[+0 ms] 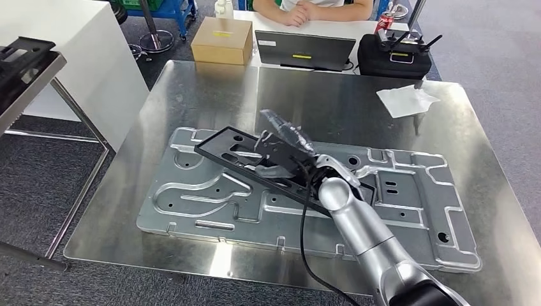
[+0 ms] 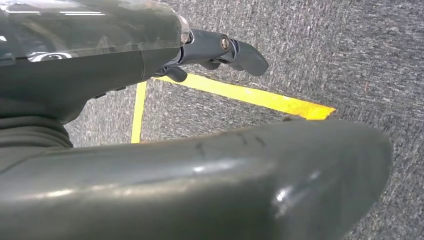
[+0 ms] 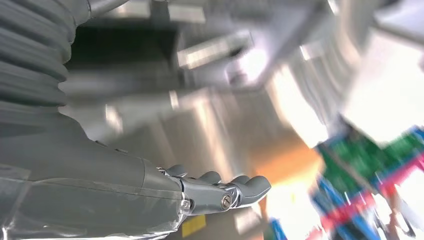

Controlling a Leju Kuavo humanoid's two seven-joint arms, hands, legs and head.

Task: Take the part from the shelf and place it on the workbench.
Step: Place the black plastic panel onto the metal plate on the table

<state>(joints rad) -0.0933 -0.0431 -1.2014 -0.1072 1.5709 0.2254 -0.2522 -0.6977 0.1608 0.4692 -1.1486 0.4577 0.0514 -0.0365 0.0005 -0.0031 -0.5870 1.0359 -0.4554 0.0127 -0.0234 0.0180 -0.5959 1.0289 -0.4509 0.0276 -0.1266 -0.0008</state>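
Note:
The black frame-shaped part (image 1: 237, 152) lies slanted across a big stamped silver plate (image 1: 204, 207) on the steel workbench (image 1: 191, 83). My right hand (image 1: 287, 139), under a clear plastic cover, is over the part's right half, and the arm hides that end. In the blurred right wrist view the right hand (image 3: 220, 192) has its fingers stretched out with nothing between them, and the dark part (image 3: 125, 47) is beside it. Whether the hand still touches the part is unclear. My left hand (image 2: 215, 50) hangs over the grey carpet, holding nothing.
At the far table edge stand a cardboard box (image 1: 222, 39), a laptop (image 1: 305, 50) and a black case (image 1: 392, 57) with a controller on it. A white cloth (image 1: 406, 101) lies at the far right. A person (image 1: 312, 9) sits behind. The shelf (image 1: 25, 64) is at the left.

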